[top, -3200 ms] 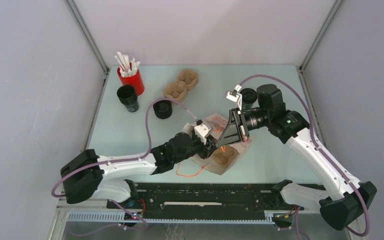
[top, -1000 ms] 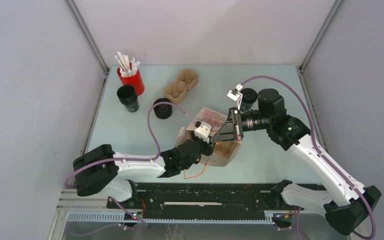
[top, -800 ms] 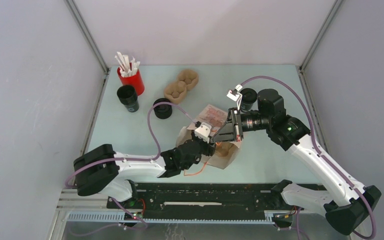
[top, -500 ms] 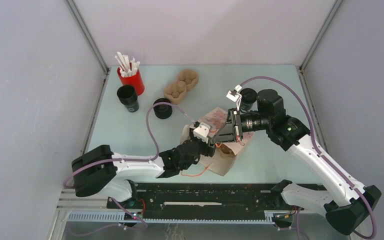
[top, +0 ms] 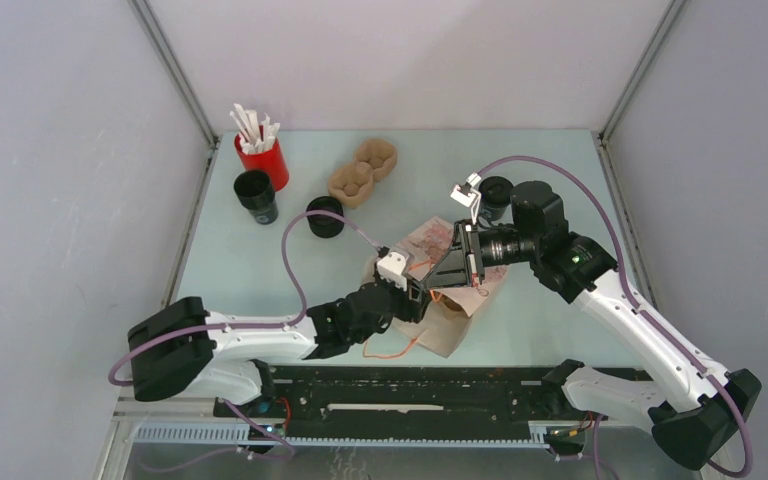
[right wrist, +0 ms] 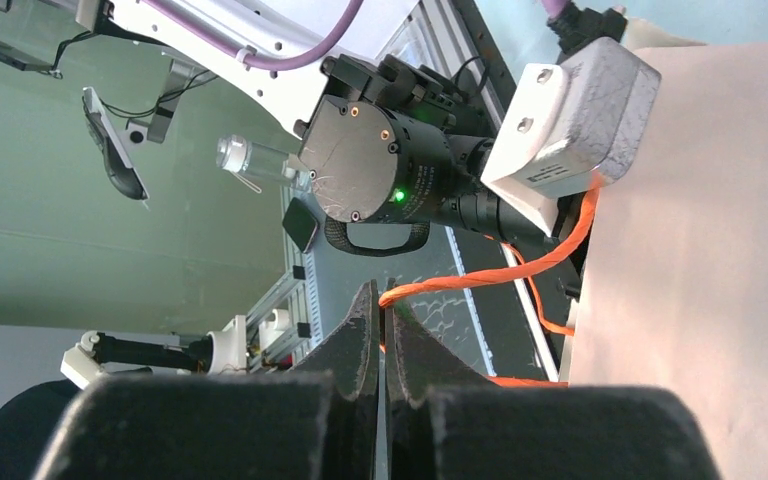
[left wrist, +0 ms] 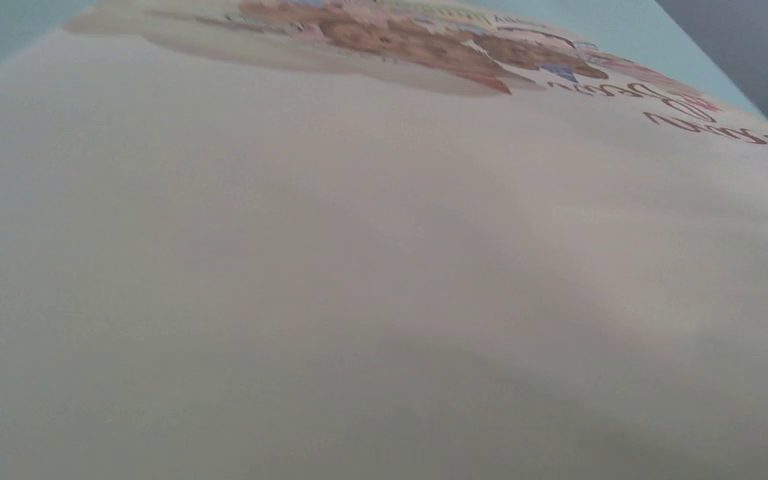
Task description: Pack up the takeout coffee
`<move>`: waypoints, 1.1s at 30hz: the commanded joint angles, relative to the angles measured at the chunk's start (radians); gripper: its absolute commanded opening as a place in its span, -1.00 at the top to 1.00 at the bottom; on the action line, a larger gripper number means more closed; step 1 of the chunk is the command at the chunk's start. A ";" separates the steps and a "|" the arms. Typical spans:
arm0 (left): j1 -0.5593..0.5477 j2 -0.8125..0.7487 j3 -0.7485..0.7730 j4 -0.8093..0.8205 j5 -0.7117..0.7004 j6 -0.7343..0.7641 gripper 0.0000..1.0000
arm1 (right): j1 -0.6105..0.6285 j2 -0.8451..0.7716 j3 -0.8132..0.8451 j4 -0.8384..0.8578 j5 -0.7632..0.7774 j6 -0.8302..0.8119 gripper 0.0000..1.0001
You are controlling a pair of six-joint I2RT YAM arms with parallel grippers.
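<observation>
Bag (top: 448,330) flatter, handle (right wrist: 490,271) in right gripper (right wrist: 381,310)

A pale blue-green worktop (top: 260,270) fills the middle. Plain pale walls close it in: the back wall (top: 400,60) at 12 o'clock, the left wall (top: 50,200) at 9 and the right wall (top: 730,180) at 3. A grey metal post (top: 172,75) marks the 11 o'clock corner. A black rail (top: 460,385) lies at 6 o'clock. The light is soft and even.

Bare table (top: 245,265) left of the paper bag (top: 448,338); red cup (top: 264,162) and pulp carriers (top: 362,170) beyond.
</observation>
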State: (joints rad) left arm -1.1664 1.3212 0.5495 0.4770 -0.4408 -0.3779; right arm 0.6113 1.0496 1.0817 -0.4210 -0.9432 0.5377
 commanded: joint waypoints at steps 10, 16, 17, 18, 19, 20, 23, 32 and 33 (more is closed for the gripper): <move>-0.003 -0.096 0.113 -0.236 0.028 -0.358 -0.23 | 0.031 -0.027 0.003 0.044 0.101 -0.013 1.00; -0.003 -0.171 0.043 -0.185 0.074 -0.389 -0.27 | 0.100 -0.029 0.002 0.024 0.230 -0.060 1.00; -0.003 -0.196 0.027 -0.173 0.085 -0.371 -0.30 | 0.109 -0.025 0.001 0.024 0.240 -0.069 1.00; -0.003 -0.221 0.013 -0.163 0.106 -0.348 -0.33 | 0.112 -0.022 0.003 0.022 0.247 -0.073 1.00; -0.003 -0.252 0.003 -0.163 0.130 -0.326 -0.36 | 0.112 -0.022 0.002 0.021 0.255 -0.075 1.00; -0.003 -0.285 -0.005 -0.169 0.152 -0.310 -0.39 | 0.110 -0.023 0.003 0.025 0.260 -0.074 1.00; -0.003 -0.399 -0.040 -0.206 0.219 -0.299 -0.47 | 0.107 -0.025 0.002 0.049 0.267 -0.057 1.00; -0.003 -0.817 -0.091 -0.652 0.186 -0.422 -0.60 | 0.107 -0.027 0.002 0.070 0.314 -0.038 1.00; -0.003 -0.857 -0.079 -0.735 0.141 -0.483 -0.64 | 0.107 -0.031 0.001 0.074 0.321 -0.033 1.00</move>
State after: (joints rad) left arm -1.1667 0.5812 0.4591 0.0708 -0.2108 -0.7277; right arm 0.7166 1.0367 1.0817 -0.3988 -0.6659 0.5018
